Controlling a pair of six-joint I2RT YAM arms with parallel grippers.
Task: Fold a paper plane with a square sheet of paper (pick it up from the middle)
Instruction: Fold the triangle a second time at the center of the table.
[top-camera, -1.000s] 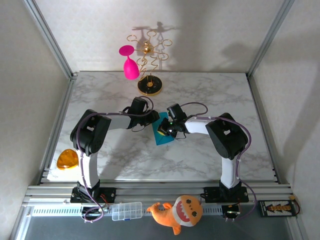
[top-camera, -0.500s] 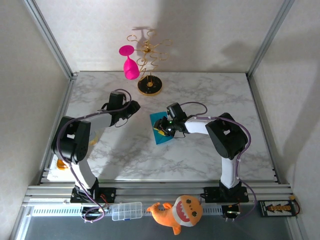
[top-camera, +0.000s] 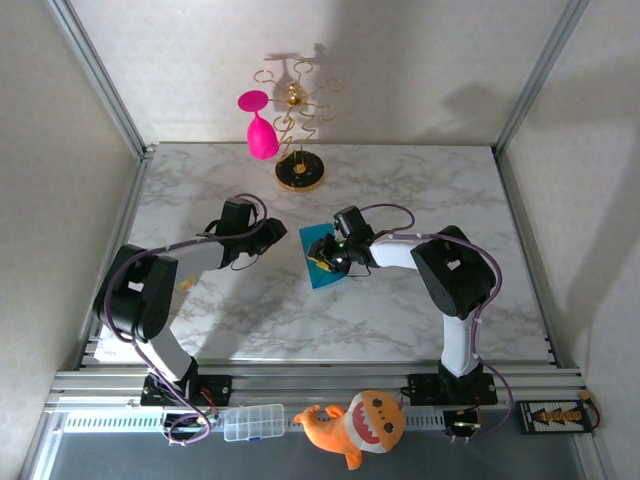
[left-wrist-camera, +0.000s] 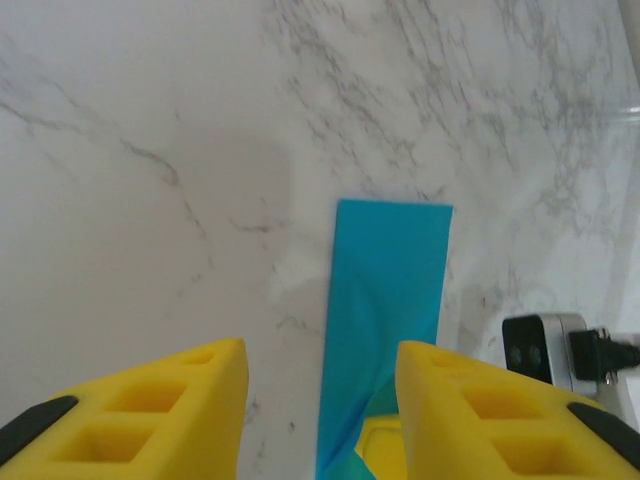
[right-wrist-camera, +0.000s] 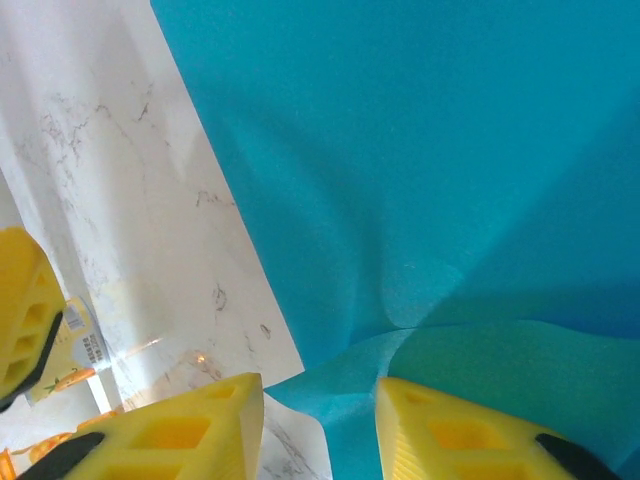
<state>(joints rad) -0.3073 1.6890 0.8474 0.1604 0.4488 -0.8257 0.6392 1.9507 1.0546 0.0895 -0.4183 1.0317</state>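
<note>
The square sheet of paper (top-camera: 313, 240) lies turquoise-blue on the marble table (top-camera: 430, 190), mid-table, creased and partly folded. My right gripper (top-camera: 322, 262) sits low over it. In the right wrist view its jaws (right-wrist-camera: 320, 385) stand open, with a raised pucker of the paper (right-wrist-camera: 420, 150) between the yellow fingers. My left gripper (top-camera: 272, 232) hovers just left of the sheet, open and holding nothing. In the left wrist view the paper (left-wrist-camera: 390, 290) is a narrow blue strip ahead of that gripper (left-wrist-camera: 320, 350), with the right gripper's yellow finger (left-wrist-camera: 385, 450) on it.
A gold stand (top-camera: 299, 172) with a pink goblet (top-camera: 261, 135) hanging on it is at the back centre. An orange plush toy (top-camera: 355, 425) and a clear plastic box (top-camera: 254, 422) lie on the front rail. Metal frame posts stand at both sides.
My left gripper left the paper, swung out to the left, then came partway back. My right gripper opened over the sheet, and the paper's left part settled flatter.
</note>
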